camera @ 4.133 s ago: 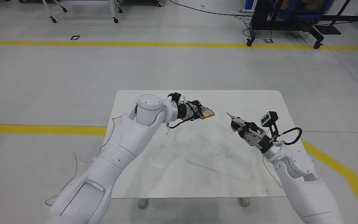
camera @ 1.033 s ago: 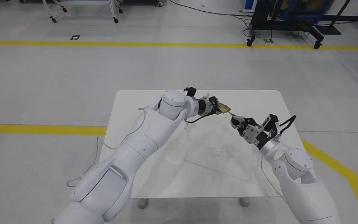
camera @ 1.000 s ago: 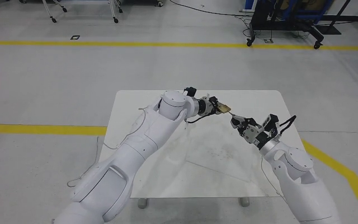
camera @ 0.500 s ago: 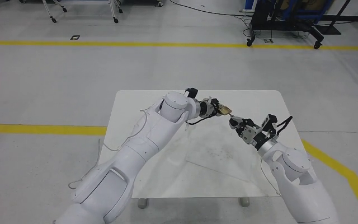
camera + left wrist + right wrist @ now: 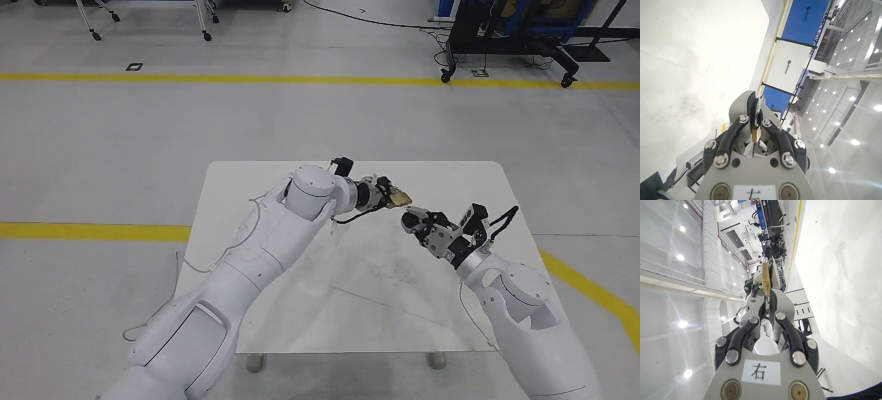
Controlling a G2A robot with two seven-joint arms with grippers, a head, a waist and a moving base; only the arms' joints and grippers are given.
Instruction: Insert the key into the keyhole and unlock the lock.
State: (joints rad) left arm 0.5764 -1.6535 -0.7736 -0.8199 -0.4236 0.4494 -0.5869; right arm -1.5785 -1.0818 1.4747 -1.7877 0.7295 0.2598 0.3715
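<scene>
Two grippers hung tip to tip above the far half of the table (image 5: 460, 185), clear of its top. We saw the left gripper (image 5: 388, 194) clamped on the brass lock (image 5: 765, 275), the right gripper (image 5: 767, 296) slightly open around the key (image 5: 765, 292), whose tip touched the lock's end.

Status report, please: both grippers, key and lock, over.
Left gripper shut on lock, right gripper slightly open around key. Key tip at the lock's keyhole end, depth unclear. No obstruction seen between them.
</scene>
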